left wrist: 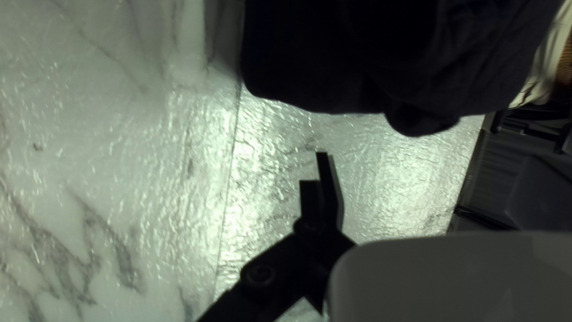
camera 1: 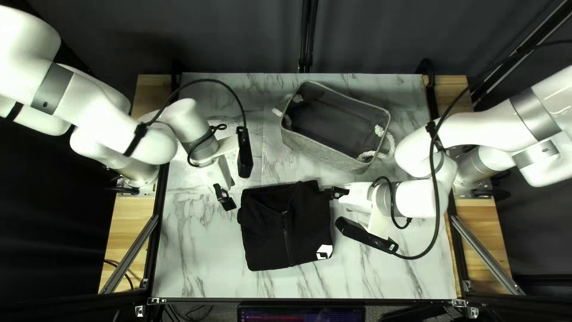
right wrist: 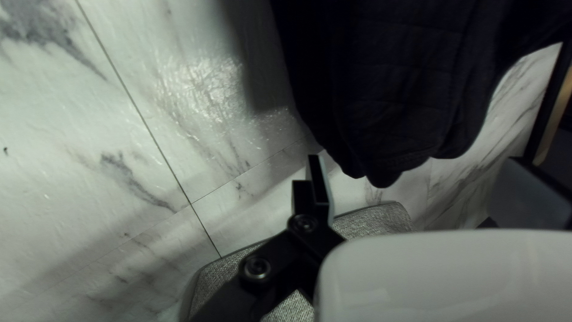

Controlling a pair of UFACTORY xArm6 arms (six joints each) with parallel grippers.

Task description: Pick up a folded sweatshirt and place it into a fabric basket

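While the sweatshirt (camera 1: 271, 232) lies between left end effector (camera 1: 225, 198) and right end effector (camera 1: 339, 192), opening widths I cannot tell

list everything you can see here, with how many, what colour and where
sweatshirt: one, black with a white mark, folded on the table
basket: one, grey fabric, on the table beyond the sweatshirt
rope handles: two, white, at the basket's ends
table: one, white with grey veins, under everything
wood panels: light brown, at both table sides
curtain: dark, behind the far edge
screen: one, dark, past the near edge
cables: black, mostly along the arms
arms: two, white with grey bands, one each side
pincers: two, black, near the sweatshirt's sides
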